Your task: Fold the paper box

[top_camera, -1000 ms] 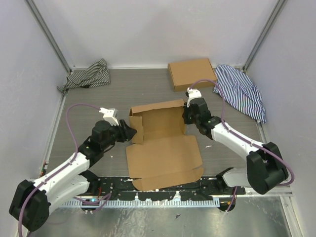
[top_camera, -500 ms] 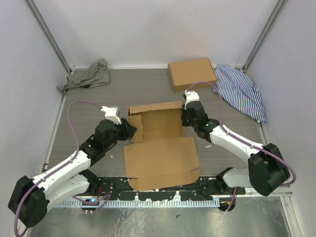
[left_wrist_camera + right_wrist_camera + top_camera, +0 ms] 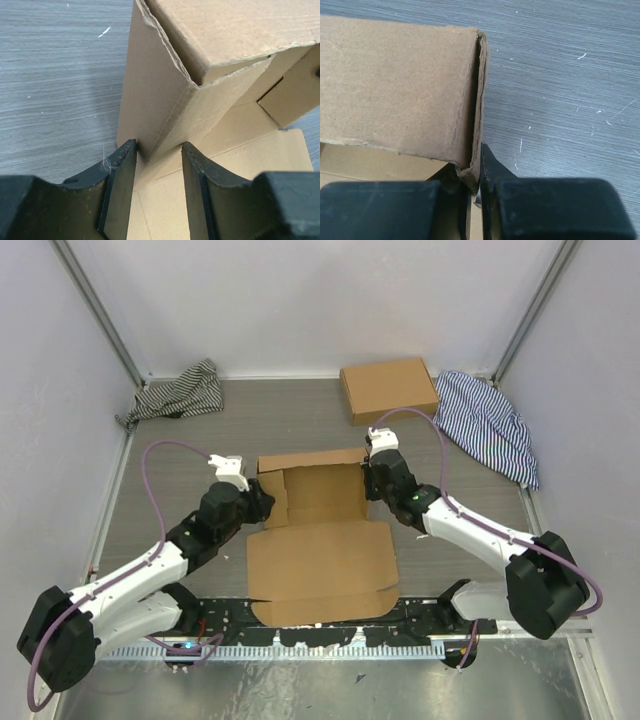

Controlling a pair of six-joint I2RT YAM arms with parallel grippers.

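Note:
The paper box [image 3: 318, 562] lies mid-table, its lid panel flat toward me and its shallow tray [image 3: 312, 485] partly raised behind it. My left gripper [image 3: 262, 506] is at the tray's left wall. In the left wrist view it [image 3: 159, 150] is open, and the folded lower corner of that wall [image 3: 165, 100] stands between the fingertips. My right gripper [image 3: 368, 483] is at the tray's right wall. In the right wrist view it [image 3: 476, 172] is shut on the doubled edge of that wall [image 3: 475, 100].
A second, fully formed flat cardboard box [image 3: 389, 390] lies at the back right. A dark striped cloth [image 3: 178, 392] is at the back left and a blue striped cloth [image 3: 487, 422] at the right. Enclosure walls stand on the left, back and right.
The box has slid a little to the left. My right gripper moved left with the right wall in its grip. My left gripper moved closer to the left wall.

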